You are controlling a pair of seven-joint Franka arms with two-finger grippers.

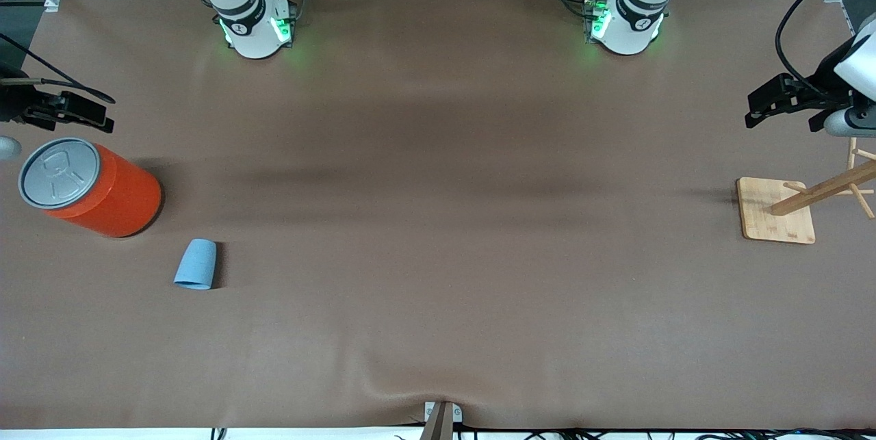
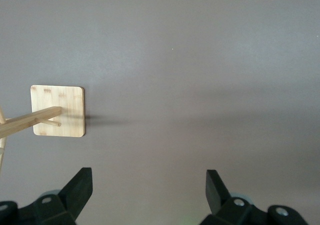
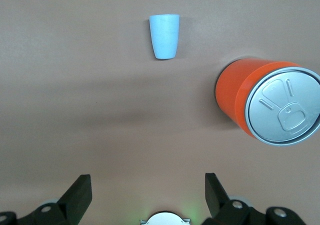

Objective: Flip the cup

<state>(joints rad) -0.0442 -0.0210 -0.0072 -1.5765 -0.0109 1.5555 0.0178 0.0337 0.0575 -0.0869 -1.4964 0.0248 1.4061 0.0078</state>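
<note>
The cup (image 1: 196, 264) is small, light blue and tapered. It seems to lie on its side on the brown table toward the right arm's end, wide end toward the front camera, and its inside does not show. The right wrist view has the cup (image 3: 164, 36) well ahead of the fingers. My right gripper (image 1: 101, 111) hangs open and empty over the table's edge, above the orange can (image 1: 109, 197); the right wrist view also shows it (image 3: 147, 181) open. My left gripper (image 1: 753, 110) waits open over the left arm's end, seen too in its wrist view (image 2: 149, 176).
The large orange can (image 3: 240, 92) with a grey pull-tab lid (image 3: 285, 107) stands beside the cup, farther from the front camera. A wooden peg rack on a square base (image 1: 777, 211) (image 2: 57, 110) stands at the left arm's end. The brown cloth bulges at the front edge (image 1: 438, 385).
</note>
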